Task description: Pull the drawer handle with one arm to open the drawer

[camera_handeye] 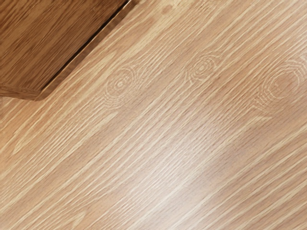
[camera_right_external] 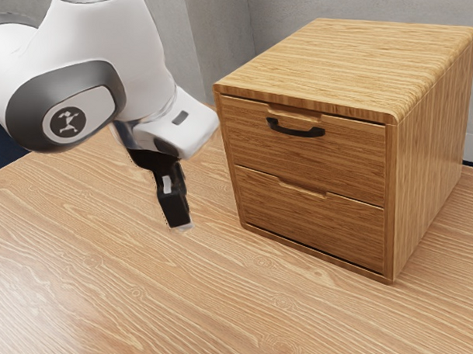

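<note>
Black two-finger gripper (camera_right_external: pixel 178 219) low over table, open/shut can't tell. Black curved drawer handle (camera_right_external: pixel 295 130) well apart, higher, on top drawer of light-wood cabinet (camera_right_external: pixel 424 152). Risk: approaching w/o lifting, bumping lower drawer front.

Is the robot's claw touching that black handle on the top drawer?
Apart. The exterior view shows the gripper low over the table, with a plain gap to the handle.

End effector (camera_right_external: pixel 177 218) apart from drawer handle (camera_right_external: pixel 295 131)

no words or numbers can be read; a small white emblem (camera_right_external: pixel 68 122) marks the arm's grey joint cap (camera_right_external: pixel 53 133).
</note>
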Available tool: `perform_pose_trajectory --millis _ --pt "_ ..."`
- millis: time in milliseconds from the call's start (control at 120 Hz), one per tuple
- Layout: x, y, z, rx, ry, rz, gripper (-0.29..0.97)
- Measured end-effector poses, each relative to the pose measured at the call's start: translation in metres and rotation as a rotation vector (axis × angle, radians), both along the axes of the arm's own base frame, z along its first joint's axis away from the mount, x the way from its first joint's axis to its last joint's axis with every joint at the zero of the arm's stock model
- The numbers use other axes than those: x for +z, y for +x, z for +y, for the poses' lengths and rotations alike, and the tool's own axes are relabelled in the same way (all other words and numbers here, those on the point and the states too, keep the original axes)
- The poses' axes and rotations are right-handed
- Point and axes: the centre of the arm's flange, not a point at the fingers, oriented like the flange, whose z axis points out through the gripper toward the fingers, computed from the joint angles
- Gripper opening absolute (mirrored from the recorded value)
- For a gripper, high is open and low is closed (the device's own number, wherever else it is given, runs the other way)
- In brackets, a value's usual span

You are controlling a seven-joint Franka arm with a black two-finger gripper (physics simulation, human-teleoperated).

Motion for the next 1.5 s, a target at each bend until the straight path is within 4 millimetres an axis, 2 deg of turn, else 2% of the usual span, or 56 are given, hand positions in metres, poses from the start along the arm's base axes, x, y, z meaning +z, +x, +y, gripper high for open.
perform_pose_trajectory --millis 83,217,392,483,583,742,883,1092,1233,1375,1500 --pt "0.006 0.016 0.007 -0.097 -0.066 -0.098 0.68" --pt "0.022 0.039 -0.003 -0.264 -0.120 -0.217 0.68" --pt "0.033 0.051 0.006 -0.372 -0.085 -0.184 0.68" --pt "0.030 0.049 0.002 -0.443 -0.038 -0.159 0.68" --pt "0.031 0.035 -0.020 -0.558 0.023 -0.197 0.68" --pt "0.034 0.038 -0.031 -0.656 0.082 -0.276 0.68" --pt "0.026 0.048 -0.047 -0.721 0.097 -0.300 0.68" --pt "0.017 0.060 -0.043 -0.751 0.102 -0.307 0.68" --pt "0.003 0.078 -0.025 -0.733 0.115 -0.291 0.68" --pt "-0.002 0.096 -0.031 -0.751 0.132 -0.293 0.68" --pt "-0.006 0.104 -0.039 -0.767 0.133 -0.293 0.68"
